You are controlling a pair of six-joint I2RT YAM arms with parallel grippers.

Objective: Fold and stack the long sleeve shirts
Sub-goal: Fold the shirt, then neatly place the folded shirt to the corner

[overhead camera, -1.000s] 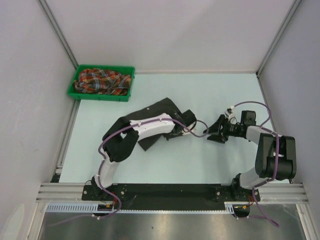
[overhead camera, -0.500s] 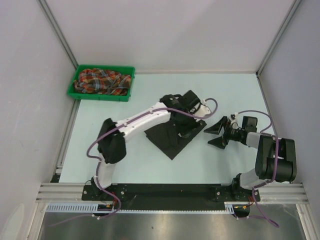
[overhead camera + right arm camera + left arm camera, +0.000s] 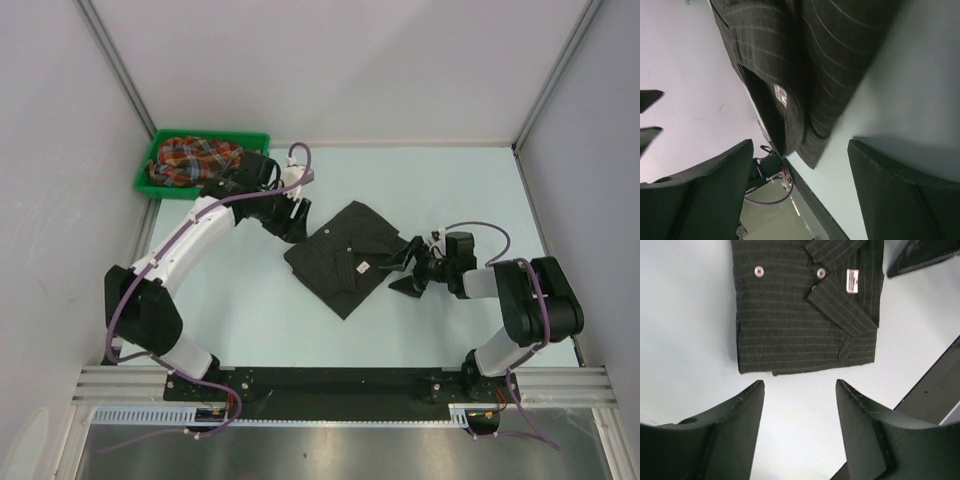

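Note:
The black pinstriped long sleeve shirt lies folded in a compact rectangle mid-table, collar and label up. My left gripper hovers open just off its far-left edge, with only bare table between the fingers. My right gripper stands open at the shirt's right edge, its fingers either side of the hem corner but not closed on it. The plaid shirt lies crumpled in the green bin at the back left.
White enclosure walls stand left, behind and right. Pale table surface surrounds the folded shirt. The arm bases and a black rail run along the near edge. The left arm's upper link arcs beside the bin.
My left gripper let go of the black shirt, opened and drew back toward the bin. The shirt now lies folded. My right gripper slid left up to its edge.

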